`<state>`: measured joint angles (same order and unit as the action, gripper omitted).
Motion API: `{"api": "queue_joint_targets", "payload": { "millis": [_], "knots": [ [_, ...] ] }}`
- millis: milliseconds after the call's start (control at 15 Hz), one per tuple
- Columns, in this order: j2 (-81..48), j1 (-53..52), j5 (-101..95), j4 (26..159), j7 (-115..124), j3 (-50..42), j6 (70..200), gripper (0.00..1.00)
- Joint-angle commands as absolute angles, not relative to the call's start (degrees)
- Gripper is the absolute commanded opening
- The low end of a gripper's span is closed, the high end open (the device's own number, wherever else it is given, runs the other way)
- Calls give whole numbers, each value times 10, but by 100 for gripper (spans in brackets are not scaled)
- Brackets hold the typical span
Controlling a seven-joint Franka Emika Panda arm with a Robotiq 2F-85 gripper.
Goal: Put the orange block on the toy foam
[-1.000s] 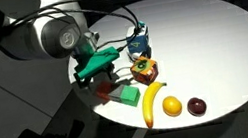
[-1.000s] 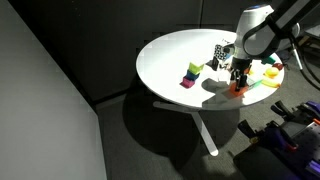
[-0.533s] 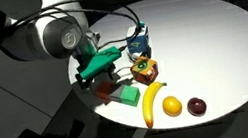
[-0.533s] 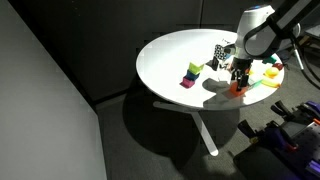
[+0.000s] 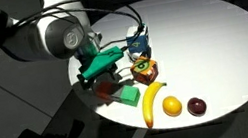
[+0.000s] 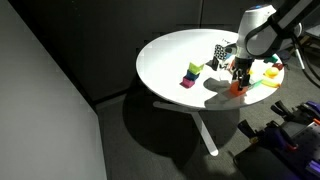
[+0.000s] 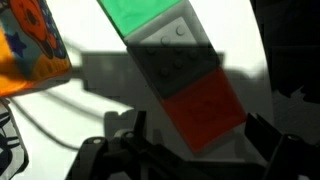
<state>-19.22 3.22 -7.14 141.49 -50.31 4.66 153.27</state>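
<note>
Small plain orange-red block (image 7: 205,112) sits by the edge of the round white bench (image 5: 210,34), butted against a flat grey block (image 7: 150,15). The fingers (image 7: 268,140) are spread either side of it, not pinching.

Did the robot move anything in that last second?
No, nothing visibly changed. The gripper stays open over the orange block, which lies on the table. The toy foam, green block and banana sit where they were.
</note>
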Motion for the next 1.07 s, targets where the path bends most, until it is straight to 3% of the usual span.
{"api": "queue_joint_targets", "payload": {
  "millis": [0, 267, 400, 600, 1000],
  "knots": [
    [-191, 42, -87, 1415, -512, 45, 1536, 100],
    [-193, 40, -90, 1416, -510, 43, 1537, 100],
    [-195, 40, -90, 1415, -508, 42, 1537, 74],
    [-195, 37, -90, 1414, -501, 41, 1535, 49],
    [-180, 32, -83, 1412, -474, 41, 1525, 32]
  ]
}}
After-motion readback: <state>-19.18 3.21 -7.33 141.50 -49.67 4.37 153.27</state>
